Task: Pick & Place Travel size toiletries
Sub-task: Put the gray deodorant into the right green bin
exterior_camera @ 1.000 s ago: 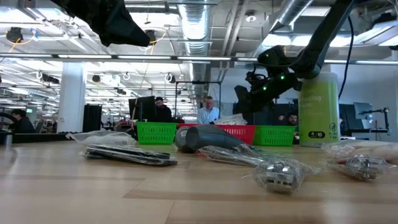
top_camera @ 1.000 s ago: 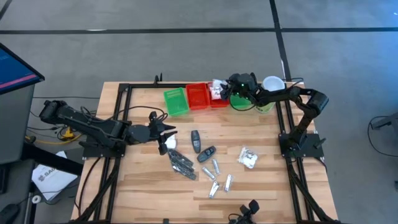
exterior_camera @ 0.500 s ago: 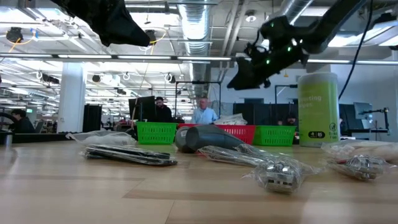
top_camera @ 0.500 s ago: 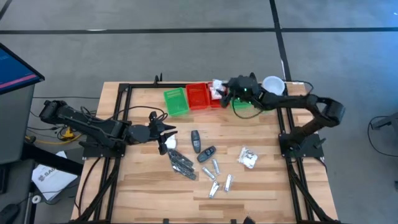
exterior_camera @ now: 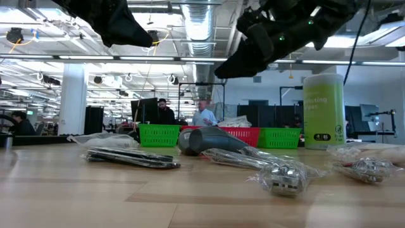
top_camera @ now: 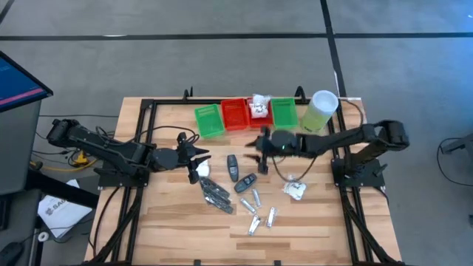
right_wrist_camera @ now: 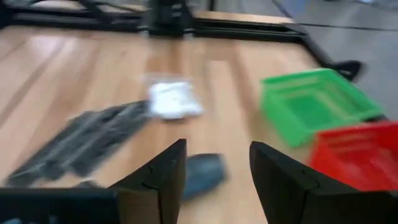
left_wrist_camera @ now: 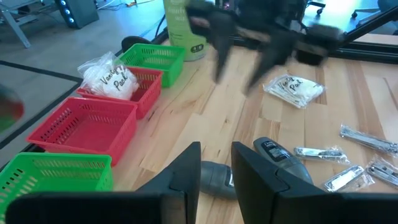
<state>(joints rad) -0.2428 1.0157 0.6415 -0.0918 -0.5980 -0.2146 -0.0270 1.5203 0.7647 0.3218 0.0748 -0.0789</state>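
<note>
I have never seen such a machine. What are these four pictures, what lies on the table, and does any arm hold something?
It is a robot with two dark arms at a wooden table. One camera looks down from above, one looks level across the table, and one sits on each wrist. The table carries red and green baskets, a tall green bottle and small toiletries; one white packet lies in a red basket. The left gripper waits at the left. The right gripper hangs open above the toiletries, holding nothing.

The wooden table (top_camera: pixel 170 222) stands on a grey floor (top_camera: pixel 222 66) with dark lines across it. Behind it is a big room with a white pillar (exterior_camera: pixel 74 95), shiny pipes (exterior_camera: pixel 201 25) and long lights on the ceiling. People (exterior_camera: pixel 204 114) sit far back at dark screens (exterior_camera: pixel 144 109).
</note>
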